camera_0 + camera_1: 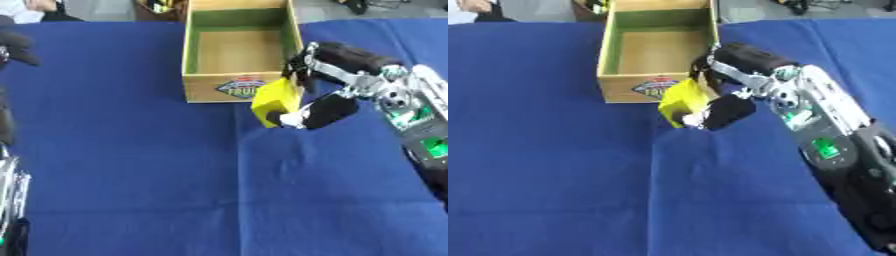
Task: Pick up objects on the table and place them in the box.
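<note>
A yellow block-shaped object (275,100) is held at frame centre by the right hand (337,102), fingers (329,112) curled round it, just before the near right corner of the open wooden box with green-lined walls (194,50). It is clear of the blue-clothed bench (131,165). The object is judged light and stiff, with flat faces that suit an opposed hold. The left hand (10,200) is seen at the left edge; its fingers cannot be told.
</note>
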`<state>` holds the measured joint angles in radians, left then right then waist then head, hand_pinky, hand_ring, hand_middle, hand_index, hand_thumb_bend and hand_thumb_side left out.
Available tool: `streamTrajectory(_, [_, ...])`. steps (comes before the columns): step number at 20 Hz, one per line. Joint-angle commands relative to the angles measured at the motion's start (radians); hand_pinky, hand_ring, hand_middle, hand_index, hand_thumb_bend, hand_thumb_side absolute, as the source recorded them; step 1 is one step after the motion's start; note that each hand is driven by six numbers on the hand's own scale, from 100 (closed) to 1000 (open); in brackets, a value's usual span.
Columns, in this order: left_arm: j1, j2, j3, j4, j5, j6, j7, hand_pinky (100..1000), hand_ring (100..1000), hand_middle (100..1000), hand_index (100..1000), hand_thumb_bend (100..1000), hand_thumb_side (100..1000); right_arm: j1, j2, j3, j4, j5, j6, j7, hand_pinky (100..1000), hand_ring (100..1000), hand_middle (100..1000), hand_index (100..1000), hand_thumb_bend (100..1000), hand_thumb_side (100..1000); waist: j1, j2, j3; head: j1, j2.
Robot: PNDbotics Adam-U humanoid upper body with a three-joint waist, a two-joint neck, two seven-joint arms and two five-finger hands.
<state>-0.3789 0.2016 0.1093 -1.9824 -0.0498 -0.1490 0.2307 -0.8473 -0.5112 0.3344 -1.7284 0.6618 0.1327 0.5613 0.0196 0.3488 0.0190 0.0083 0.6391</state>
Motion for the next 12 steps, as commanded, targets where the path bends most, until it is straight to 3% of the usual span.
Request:
streamTrajectory(1, [-0.011, 0.016, 0.000, -0.018, -0.003, 0.002, 0.001, 420, 519, 561, 731, 100, 1000, -0.032, -0.039, -0.040, -0.056, -0.035, 0.026, -0.027, 580, 619, 257, 421, 437, 593, 0.001, -0.025, 0.000, 0.001, -0.013])
streamTrajectory(6, [-0.009, 0.016, -0.002, -0.018, -0.001, 0.002, -0.001, 420, 519, 561, 732, 100, 1000, -0.102, -0.063, -0.082, -0.043, -0.054, 0.072, -0.097, 578, 616, 253, 418, 448, 629, 0.002, -0.026, 0.012, -0.008, -0.017])
streamTrajectory(12, [-0.011, 0.013, -0.005, -0.018, 0.003, 0.003, -0.005, 419, 518, 561, 732, 100, 1000, -0.197, -0.063, -0.109, 0.079, -0.040, 0.103, -0.179, 580, 619, 247, 413, 470, 643, 0.002, -0.018, 0.036, -0.032, -0.032])
